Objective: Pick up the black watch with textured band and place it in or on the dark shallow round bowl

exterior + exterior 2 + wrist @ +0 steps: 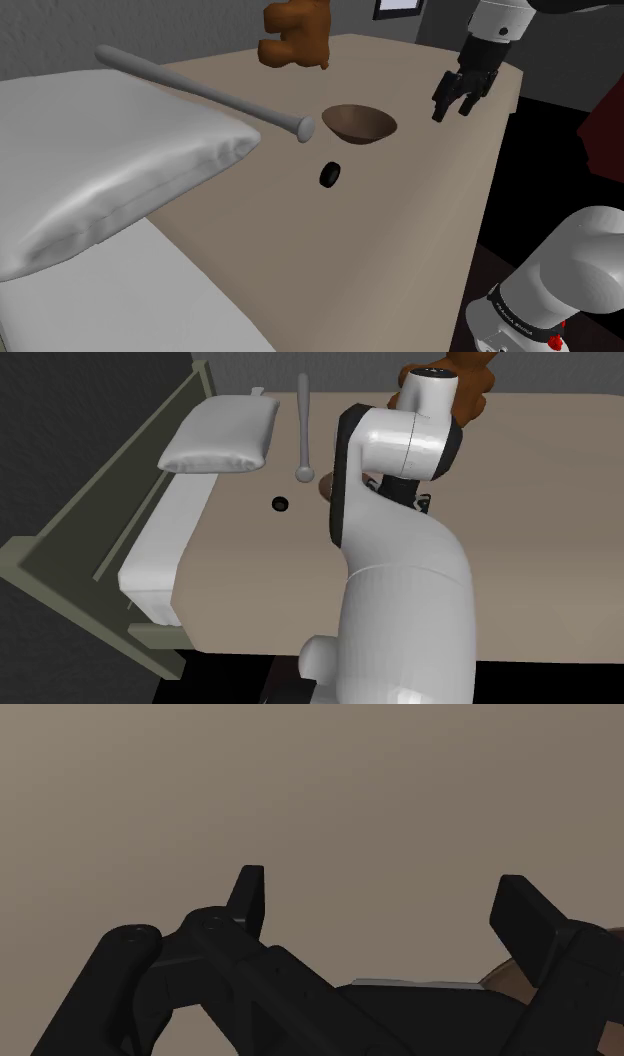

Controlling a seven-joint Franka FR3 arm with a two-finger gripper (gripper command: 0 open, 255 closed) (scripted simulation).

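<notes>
The black watch [329, 175] stands as a small dark ring on the tan bed, just in front of the dark shallow round bowl [358, 122]. My gripper [451, 110] hangs open above the bed to the right of the bowl in the shoulder view, holding nothing. In the second exterior view the watch [280, 504] lies left of the arm, which hides most of the bowl. In the wrist view my gripper [385, 904] has its two fingers [250, 894] apart over bare tan surface, with a brown edge of the bowl [505, 979] beside the right finger.
A grey baseball bat [200, 91] lies across the bed behind the watch, its end close to the bowl. A brown teddy bear [296, 35] sits at the far edge. A white pillow [100, 160] covers the shoulder view's left. The bed edge [490, 190] drops off at the right.
</notes>
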